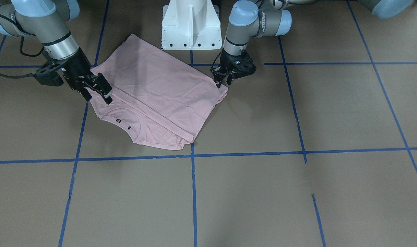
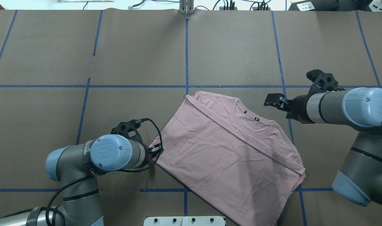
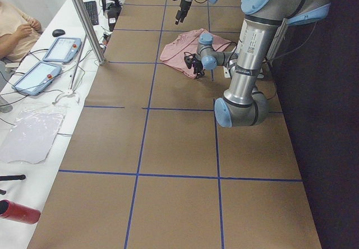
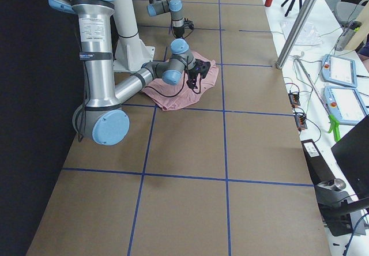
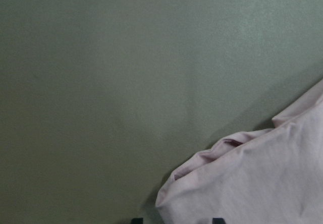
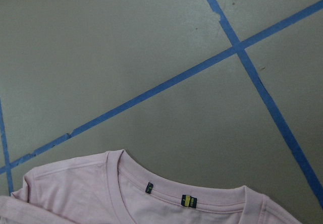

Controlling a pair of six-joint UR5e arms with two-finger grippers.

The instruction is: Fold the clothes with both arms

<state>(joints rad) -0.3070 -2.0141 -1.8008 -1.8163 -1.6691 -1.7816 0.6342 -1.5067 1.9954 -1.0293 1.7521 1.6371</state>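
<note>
The pale pink T-shirt (image 1: 160, 92) lies folded on the brown table, close to the robot's base, with the collar (image 2: 250, 121) and its small labels facing up. No print shows. My left gripper (image 1: 223, 82) is low at the shirt's corner on my left side. In the left wrist view that corner (image 5: 262, 183) lies between its spread fingertips, and it is half open and closing. My right gripper (image 1: 97, 92) hangs open and empty above the shirt's edge by the collar. The right wrist view shows the collar (image 6: 151, 183) from above, with no fingers in view.
The white pedestal base (image 1: 189, 25) stands just behind the shirt. Blue tape lines (image 2: 186, 56) divide the brown table into squares. In the exterior left view, tablets (image 3: 61, 50) and an operator (image 3: 17, 30) are beyond the table's far edge.
</note>
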